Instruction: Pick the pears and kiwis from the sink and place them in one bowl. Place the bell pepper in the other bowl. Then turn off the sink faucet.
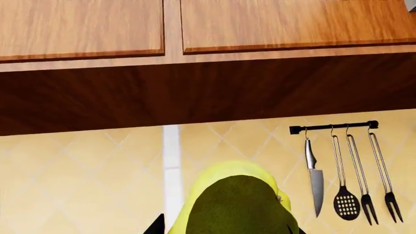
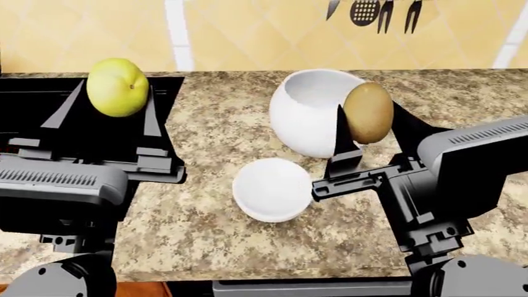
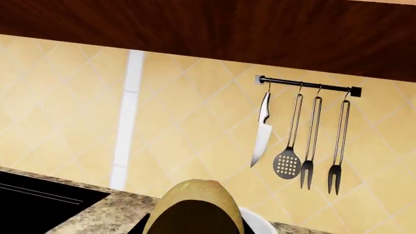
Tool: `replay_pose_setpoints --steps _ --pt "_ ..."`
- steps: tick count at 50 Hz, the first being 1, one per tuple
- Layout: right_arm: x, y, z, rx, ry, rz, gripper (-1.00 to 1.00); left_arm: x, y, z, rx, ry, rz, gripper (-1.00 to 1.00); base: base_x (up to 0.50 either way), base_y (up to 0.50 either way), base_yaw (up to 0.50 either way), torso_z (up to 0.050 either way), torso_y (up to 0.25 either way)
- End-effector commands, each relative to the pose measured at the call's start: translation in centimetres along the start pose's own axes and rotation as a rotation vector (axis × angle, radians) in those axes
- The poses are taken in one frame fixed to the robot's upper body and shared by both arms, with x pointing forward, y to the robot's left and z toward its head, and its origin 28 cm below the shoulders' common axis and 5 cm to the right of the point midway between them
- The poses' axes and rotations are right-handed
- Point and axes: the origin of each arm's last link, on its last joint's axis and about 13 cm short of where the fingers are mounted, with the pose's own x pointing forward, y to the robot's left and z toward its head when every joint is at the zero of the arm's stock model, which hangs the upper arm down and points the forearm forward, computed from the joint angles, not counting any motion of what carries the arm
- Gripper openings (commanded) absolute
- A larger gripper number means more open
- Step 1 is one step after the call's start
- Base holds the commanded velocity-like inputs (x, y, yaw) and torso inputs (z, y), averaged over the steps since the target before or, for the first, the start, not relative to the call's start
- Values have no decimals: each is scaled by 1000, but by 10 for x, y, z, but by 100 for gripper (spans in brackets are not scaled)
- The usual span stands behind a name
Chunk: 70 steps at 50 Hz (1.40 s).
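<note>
Yellow-green and smooth, a pear (image 2: 118,86) is clamped between the two black fingers of the left gripper (image 2: 111,93), which is raised above the edge of the black sink (image 2: 33,93). In the left wrist view the same pear (image 1: 237,202) fills the lower middle, its near side in shadow. A brown kiwi (image 2: 368,112) is gripped between the fingers of the right gripper (image 2: 369,120), held in the air just beside the rim of the large white bowl (image 2: 307,114), which is standing upright with its opening turned up. In the right wrist view the kiwi (image 3: 192,208) is seen close up, with a sliver of the bowl's rim (image 3: 256,222) behind it. A smaller white bowl (image 2: 272,189) is set on the speckled stone counter (image 2: 206,154), near the right gripper's base and in front of the large bowl. On the yellow tiled wall (image 3: 78,107) a black rail (image 3: 309,85) is hung with a knife (image 3: 261,129), a slotted spoon (image 3: 288,146) and two forks (image 3: 322,146). Wooden cabinets (image 1: 195,29) are mounted above. No brand, label or writing can be read on anything.
</note>
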Motion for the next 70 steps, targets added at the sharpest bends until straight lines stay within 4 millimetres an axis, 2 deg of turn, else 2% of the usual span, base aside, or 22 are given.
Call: replay_pose_setpoints --steps 1,18,32,35,38,44,48,53,58,70 --pt "1 0 1 -10 -4 -5 -100 0 0 2 -17 -3 4 -100 -10 -500 0 0 0" --pt "0 -1 2 -3 -14 -5 -100 0 0 1 -14 -2 4 -100 4 -500 0 0 0" --pt "1 -2 -1 -1 -13 -7 -100 7 1 3 -18 38 54 -100 261 -315 0 0 1" --pt "1 -2 -1 0 -11 -5 -100 18 -2 11 3 73 45 -100 0 0 0 0 0" --pt "0 -3 1 3 -19 -7 -100 38 -3 23 13 137 44 -100 0 0 0 0 0" --pt "-4 -4 4 10 -33 -10 -100 69 -10 48 63 206 -46 -100 0 0 0 0 0" --pt "-5 -4 4 13 -32 -6 -100 90 -13 58 -42 319 -119 -100 0 0 0 0 0" --pt "-6 -5 5 18 -34 -7 -100 112 -19 61 -147 446 -199 -100 0 0 0 0 0" --pt "-6 -6 5 22 -35 -15 -100 128 -27 59 -180 518 -241 -100 0 0 0 0 0" --pt "-6 -6 4 20 -27 -15 -100 136 -38 51 -229 632 -309 -100 0 0 0 0 0"
